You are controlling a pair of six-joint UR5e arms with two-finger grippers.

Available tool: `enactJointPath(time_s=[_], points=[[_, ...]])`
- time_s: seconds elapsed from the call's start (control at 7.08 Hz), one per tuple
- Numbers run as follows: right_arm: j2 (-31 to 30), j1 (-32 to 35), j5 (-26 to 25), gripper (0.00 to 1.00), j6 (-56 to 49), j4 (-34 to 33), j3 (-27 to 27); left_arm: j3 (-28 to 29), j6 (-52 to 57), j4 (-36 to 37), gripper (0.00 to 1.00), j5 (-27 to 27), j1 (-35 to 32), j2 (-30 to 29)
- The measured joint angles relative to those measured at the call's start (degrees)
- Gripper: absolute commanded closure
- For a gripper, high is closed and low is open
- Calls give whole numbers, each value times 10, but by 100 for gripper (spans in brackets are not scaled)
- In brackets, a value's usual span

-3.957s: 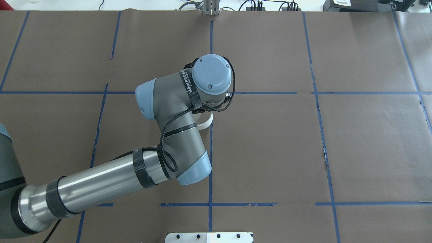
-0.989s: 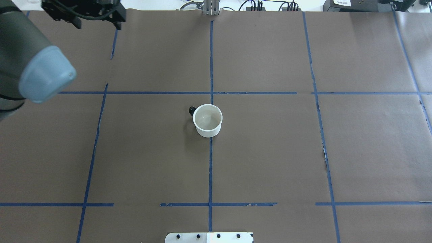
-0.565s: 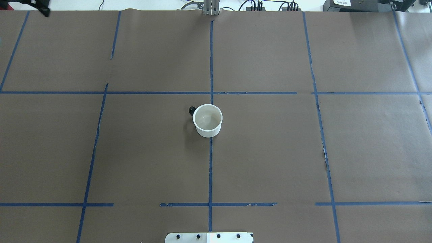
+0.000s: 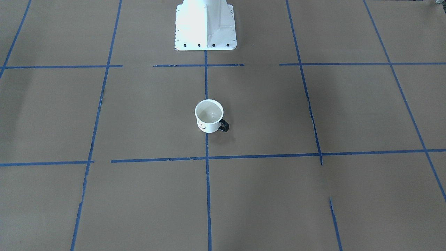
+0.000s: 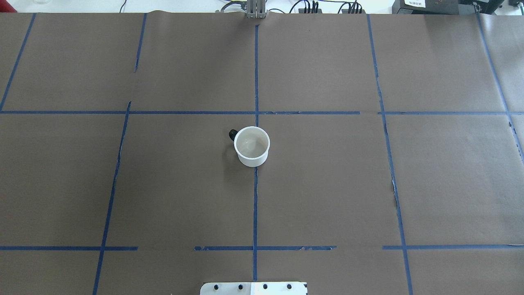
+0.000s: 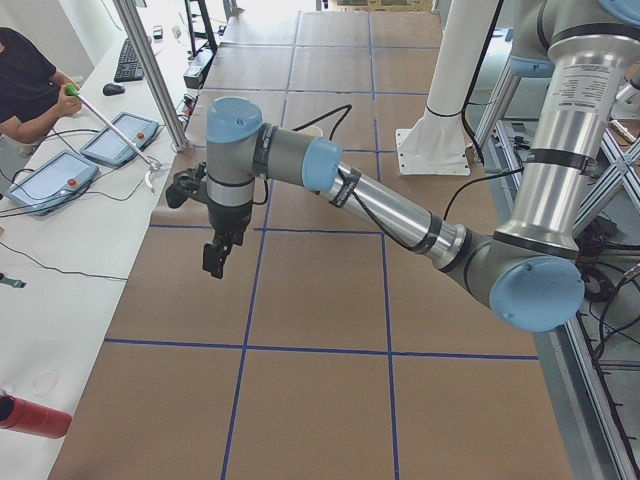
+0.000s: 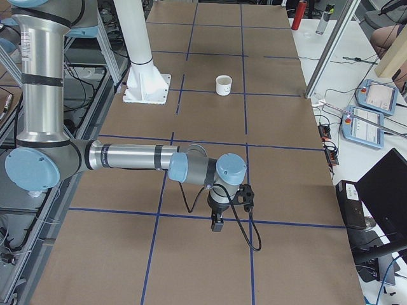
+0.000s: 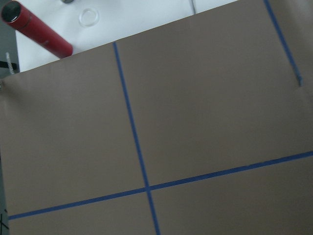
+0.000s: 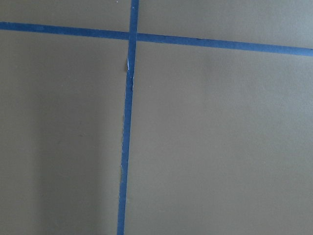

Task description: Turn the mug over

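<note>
The mug [image 5: 251, 146] stands upright with its mouth up at the middle of the table [image 5: 368, 184], on the central blue tape line [image 5: 255, 205]. Its dark handle [image 5: 233, 133] points toward the robot's left, and its smiley face [image 4: 202, 127] looks toward the operators' side. Nothing touches it.

Both arms are well apart from the mug. The left gripper [image 6: 215, 262] hangs fingers-down over the table's left end, and the right gripper [image 7: 217, 223] hangs low over the right end. Each shows only in a side view, so we cannot tell whether its jaws are apart or together. Both wrist cameras see only brown paper and tape, plus a red cylinder [image 8: 36, 29] off the paper's edge in the left one.

We judge that no step on the mug is in hand at this moment. If mouth-up is the wanted end, the flip looks done and only parking the arms remains. If the mug must go mouth-down, we expect the next move to call for 1 arm to travel to the centre with open jaws. It would then take the rim or wall clear of the handle, lift, turn the mug over and set it down flat.
</note>
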Motion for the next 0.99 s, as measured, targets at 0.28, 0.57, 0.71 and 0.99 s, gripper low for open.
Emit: enactJointPath(time_s=[0.28,0.57,0.71,0.99], points=[[0,0,0,0,0,0,0,13,22,-15,0,-18,-21,29],[0,0,0,0,0,0,0,15,23,-18,0,-33,-24,71],[0,0,0,0,0,0,0,18,24,-24,0,-53,-24,93],[0,0,0,0,0,0,0,24,25,-48,0,-71,-23,115]])
